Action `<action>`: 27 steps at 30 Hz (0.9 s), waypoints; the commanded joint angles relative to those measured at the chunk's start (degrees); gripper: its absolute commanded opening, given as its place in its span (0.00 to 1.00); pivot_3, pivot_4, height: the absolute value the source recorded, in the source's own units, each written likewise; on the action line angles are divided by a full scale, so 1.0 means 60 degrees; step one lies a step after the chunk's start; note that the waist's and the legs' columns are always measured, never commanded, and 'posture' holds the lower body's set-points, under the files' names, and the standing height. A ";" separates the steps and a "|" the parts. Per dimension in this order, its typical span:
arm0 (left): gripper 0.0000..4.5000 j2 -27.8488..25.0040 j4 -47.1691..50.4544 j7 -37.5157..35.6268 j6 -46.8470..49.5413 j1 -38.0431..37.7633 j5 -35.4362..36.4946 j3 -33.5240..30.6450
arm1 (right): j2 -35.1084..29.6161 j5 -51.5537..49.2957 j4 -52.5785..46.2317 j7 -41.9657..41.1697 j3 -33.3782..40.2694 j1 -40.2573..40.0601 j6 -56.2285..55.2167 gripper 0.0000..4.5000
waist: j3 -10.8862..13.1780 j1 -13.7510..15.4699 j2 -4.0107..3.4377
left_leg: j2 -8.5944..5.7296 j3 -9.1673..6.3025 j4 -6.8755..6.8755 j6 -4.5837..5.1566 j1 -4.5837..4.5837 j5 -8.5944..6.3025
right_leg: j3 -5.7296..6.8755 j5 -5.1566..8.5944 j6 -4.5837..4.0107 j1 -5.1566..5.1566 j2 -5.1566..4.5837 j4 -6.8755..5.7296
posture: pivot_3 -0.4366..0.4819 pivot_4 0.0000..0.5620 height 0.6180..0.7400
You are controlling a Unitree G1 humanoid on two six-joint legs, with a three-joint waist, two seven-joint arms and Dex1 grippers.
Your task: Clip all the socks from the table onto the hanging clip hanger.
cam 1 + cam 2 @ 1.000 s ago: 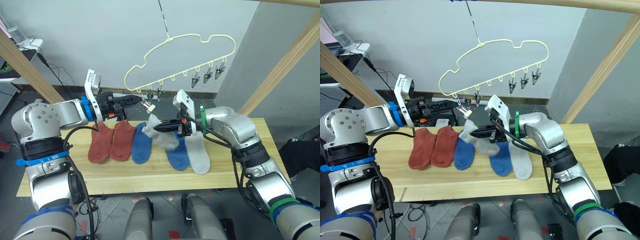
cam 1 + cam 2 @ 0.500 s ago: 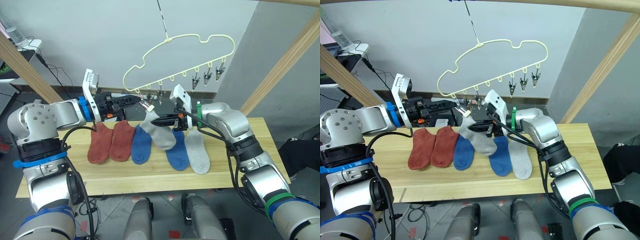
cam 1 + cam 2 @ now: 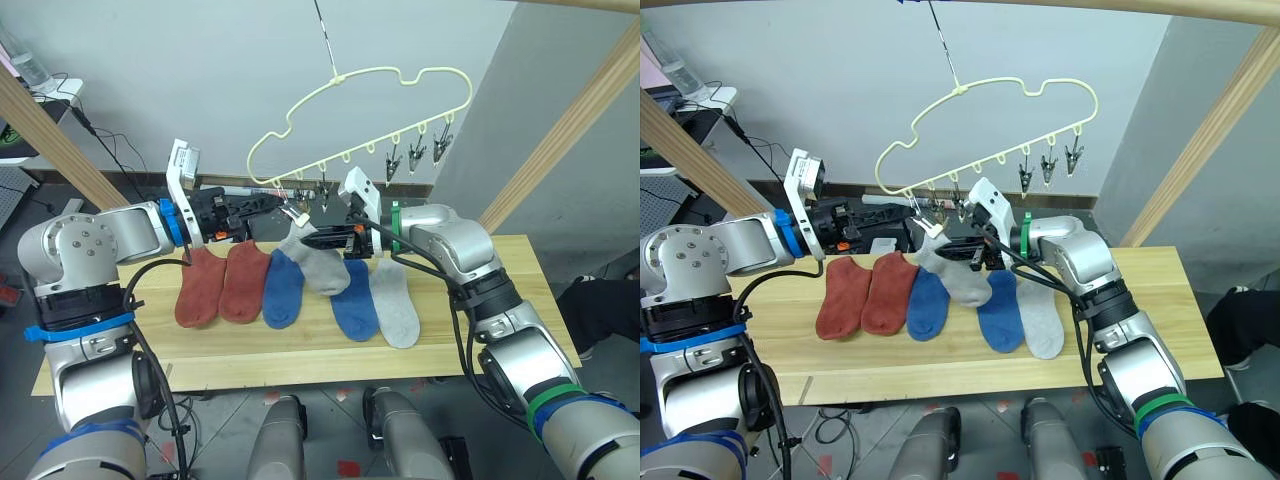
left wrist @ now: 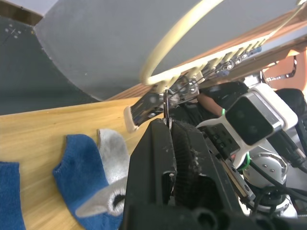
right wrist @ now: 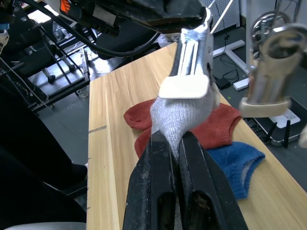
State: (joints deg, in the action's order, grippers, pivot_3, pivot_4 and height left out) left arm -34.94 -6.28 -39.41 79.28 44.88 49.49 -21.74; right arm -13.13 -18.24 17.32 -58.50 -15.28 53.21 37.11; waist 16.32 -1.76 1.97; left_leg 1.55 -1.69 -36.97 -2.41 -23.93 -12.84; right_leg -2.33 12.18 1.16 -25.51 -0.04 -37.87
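we see right gripper (image 3: pixel 940 243) pinching grey sock (image 3: pixel 962 278), cuff end lifted toward leftmost clip (image 3: pixel 927 216) of clip hanger (image 3: pixel 985 95). left gripper (image 3: pixel 279 200) pressed on that clip, holding it. sock's long axis trails down-right to table (image 3: pixel 1120 330); cuff sits just under clip mouth. other five socks flat on light wood. room behind: grey wall, wooden pole (image 3: pixel 1185 150), cables.

matt knit socks (image 3: pixel 323 268); pale grained wood table (image 3: pixel 300 355); shiny metal clips (image 3: pixel 415 153).
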 commanded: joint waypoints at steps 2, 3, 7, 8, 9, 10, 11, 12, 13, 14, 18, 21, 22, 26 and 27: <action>0.40 -0.0237 0.0429 -0.0390 -0.0066 -0.0030 0.0456 -0.0060 | 0.0086 -0.0020 -0.0101 0.0016 0.0209 0.0233 -0.0182 0.00 | 0.0000 0.0000 0.0000 | 0.0000 0.0000 0.0000 0.0000 0.0000 0.0000 | 0.0001 0.0000 0.0000 0.0000 0.0000 0.0000 | 0.51 0.49 1.00; 0.46 -0.0266 0.0442 -0.0386 -0.0073 -0.0051 0.0451 -0.0041 | 0.0122 0.0021 -0.0041 0.0055 0.0221 0.0247 -0.0243 0.00 | 0.0000 -0.0001 0.0000 | 0.0000 -0.0001 0.0000 0.0000 0.0000 0.0000 | 0.0001 0.0000 0.0000 0.0000 0.0000 -0.0001 | 0.51 0.49 1.00; 0.73 -0.0370 0.0475 -0.0323 -0.0172 -0.0127 0.0394 -0.0018 | 0.0308 0.0228 0.0336 0.0324 0.0313 0.0307 -0.0535 0.00 | 0.0000 -0.0001 0.0000 | -0.0001 -0.0001 -0.0002 0.0000 0.0002 0.0000 | 0.0001 0.0003 0.0006 0.0000 0.0001 -0.0003 | 0.52 0.49 1.00; 0.80 -0.0458 0.0597 -0.0361 -0.0265 -0.0244 0.0337 0.0033 | 0.0350 0.0287 0.0400 0.0398 0.0312 0.0305 -0.0603 0.00 | 0.0000 -0.0004 0.0000 | 0.0000 -0.0001 -0.0002 0.0000 0.0002 0.0000 | 0.0001 0.0003 0.0006 0.0000 0.0001 -0.0003 | 0.52 0.49 1.00; 0.86 -0.0523 0.0691 -0.0392 -0.0337 -0.0334 0.0302 0.0077 | 0.0373 0.0323 0.0436 0.0434 0.0307 0.0305 -0.0647 0.00 | 0.0000 -0.0007 0.0000 | 0.0000 0.0000 -0.0002 0.0000 0.0002 0.0000 | 0.0001 0.0004 0.0006 0.0000 0.0002 -0.0002 | 0.52 0.49 1.00; 0.92 -0.0566 0.0750 -0.0407 -0.0387 -0.0395 0.0295 0.0104 | 0.0390 0.0346 0.0465 0.0456 0.0304 0.0307 -0.0681 0.00 | 0.0000 -0.0005 0.0000 | 0.0001 0.0001 -0.0001 0.0000 0.0002 0.0000 | -0.0002 0.0002 0.0004 -0.0001 0.0002 -0.0003 | 0.52 0.49 1.00; 0.98 -0.0584 0.0775 -0.0404 -0.0417 -0.0428 0.0318 0.0118 | 0.0395 0.0356 0.0480 0.0460 0.0302 0.0303 -0.0708 0.00 | 0.0000 -0.0003 0.0000 | 0.0003 0.0000 0.0000 0.0000 0.0001 0.0000 | -0.0002 0.0002 0.0003 -0.0002 0.0001 -0.0003 | 0.52 0.49 1.00; 0.99 -0.0646 0.0918 -0.0406 -0.0525 -0.0528 0.0295 0.0168 | 0.0414 0.0364 0.0496 0.0497 0.0301 0.0292 -0.0722 0.00 | 0.0000 -0.0002 0.0000 | 0.0003 0.0000 0.0000 0.0000 0.0001 0.0000 | -0.0001 0.0002 0.0003 -0.0003 0.0002 -0.0003 | 0.52 0.49 1.00; 1.00 -0.0764 0.1512 -0.0380 -0.1132 -0.0869 -0.0061 0.0403 | 0.0475 0.0397 0.0482 0.0617 0.0286 0.0266 -0.0727 0.05 | 0.0000 -0.0002 0.0000 | 0.0003 0.0000 0.0001 0.0000 0.0000 0.0000 | -0.0001 0.0001 0.0002 -0.0003 0.0001 -0.0002 | 0.52 0.49 1.00; 1.00 -0.0848 0.1947 -0.0358 -0.1594 -0.1122 -0.0326 0.0584 | 0.0519 0.0423 0.0479 0.0702 0.0277 0.0247 -0.0735 0.11 | 0.0000 -0.0015 0.0000 | 0.0004 0.0001 0.0001 0.0000 0.0000 0.0000 | -0.0002 0.0001 0.0002 -0.0003 0.0001 0.0000 | 0.51 0.49 1.00; 1.00 -0.0585 0.3581 0.0171 -0.3127 -0.2314 -0.1177 0.1191 | 0.0407 0.0441 -0.0411 0.0833 0.0163 -0.0245 -0.0486 0.39 | 0.0000 0.0009 -0.0001 | 0.0011 0.0009 0.0014 -0.0002 0.0000 -0.0001 | -0.0012 -0.0003 -0.0007 -0.0007 -0.0012 0.0007 | 0.51 0.49 1.00; 1.00 -0.0187 0.4134 0.0615 -0.3802 -0.2769 -0.1423 0.1284 | 0.0075 0.0355 -0.1442 0.0960 0.0250 -0.0827 -0.0070 0.62 | 0.0000 0.0072 -0.0001 | 0.0007 -0.0002 0.0009 -0.0002 -0.0010 -0.0001 | -0.0003 -0.0003 -0.0008 -0.0007 -0.0016 0.0010 | 0.51 0.49 1.00; 1.00 0.0014 0.4302 0.0878 -0.4042 -0.2899 -0.1543 0.1265 | -0.0062 0.0275 -0.1948 0.1073 0.0355 -0.1082 0.0171 0.70 | 0.0000 0.0108 -0.0001 | 0.0004 -0.0002 0.0004 -0.0002 -0.0015 -0.0001 | -0.0002 -0.0002 -0.0005 -0.0007 -0.0016 0.0012 | 0.51 0.49 1.00; 1.00 0.0534 0.4663 0.1565 -0.4803 -0.3246 -0.1955 0.1250 | -0.0406 0.0116 -0.3514 0.1632 0.0674 -0.1728 0.0778 0.99 | 0.0000 0.0054 -0.0001 | -0.0001 0.0012 -0.0003 0.0000 -0.0017 -0.0001 | -0.0014 0.0021 0.0034 0.0000 -0.0023 0.0034 | 0.50 0.49 1.00; 1.00 0.0694 0.4764 0.1784 -0.5071 -0.3372 -0.2143 0.1286 | -0.0555 0.0115 -0.4126 0.1828 0.0806 -0.1945 0.0858 0.99 | 0.0000 0.0042 -0.0001 | 0.0000 0.0013 -0.0004 0.0000 -0.0016 0.0000 | -0.0016 0.0023 0.0037 0.0000 -0.0021 0.0033 | 0.50 0.49 1.00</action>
State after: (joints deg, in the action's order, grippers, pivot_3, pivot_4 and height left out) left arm -31.63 19.29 -30.82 52.50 25.42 38.36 -13.52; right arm -15.38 -16.39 0.44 -49.54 -13.02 42.43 41.46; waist 16.32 -1.51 1.97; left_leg 1.56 -1.63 -36.99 -2.41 -24.02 -12.84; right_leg -2.42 12.32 1.39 -25.51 -0.16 -37.69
